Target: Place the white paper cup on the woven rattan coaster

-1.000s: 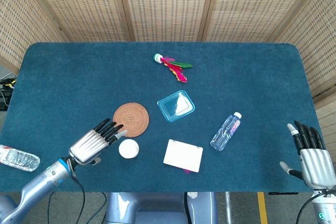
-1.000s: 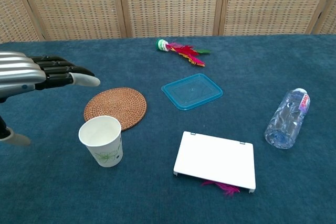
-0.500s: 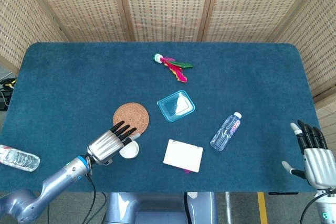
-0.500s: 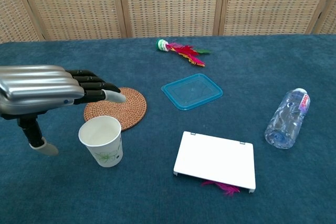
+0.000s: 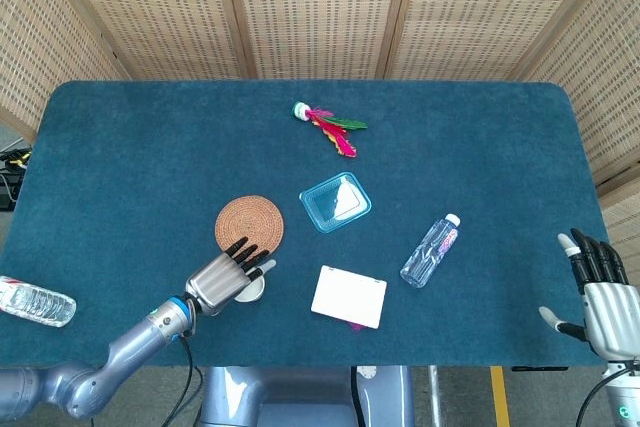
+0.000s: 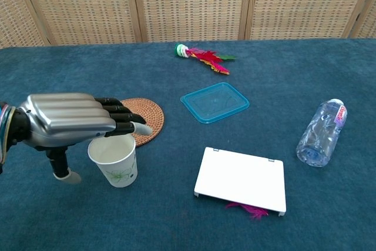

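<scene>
The white paper cup (image 6: 115, 164) stands upright on the blue table, just in front of the round woven rattan coaster (image 6: 143, 119). From above, the cup (image 5: 254, 290) is mostly hidden under my left hand (image 5: 226, 279). That left hand (image 6: 70, 120) hovers flat over the cup's rim with fingers stretched toward the coaster (image 5: 250, 224) and the thumb hanging down at the cup's left side. It holds nothing. My right hand (image 5: 598, 289) is open off the table's right front corner, far from the cup.
A clear blue lid (image 5: 335, 201) lies right of the coaster, a white flat box (image 5: 348, 296) in front of it. A plastic bottle (image 5: 430, 250) lies further right, another bottle (image 5: 35, 301) at the left edge. A feather shuttlecock (image 5: 328, 125) lies at the back.
My left hand has moved right and down, from beside the cup to directly over its rim. The right hand has barely moved. The cup has not moved.
</scene>
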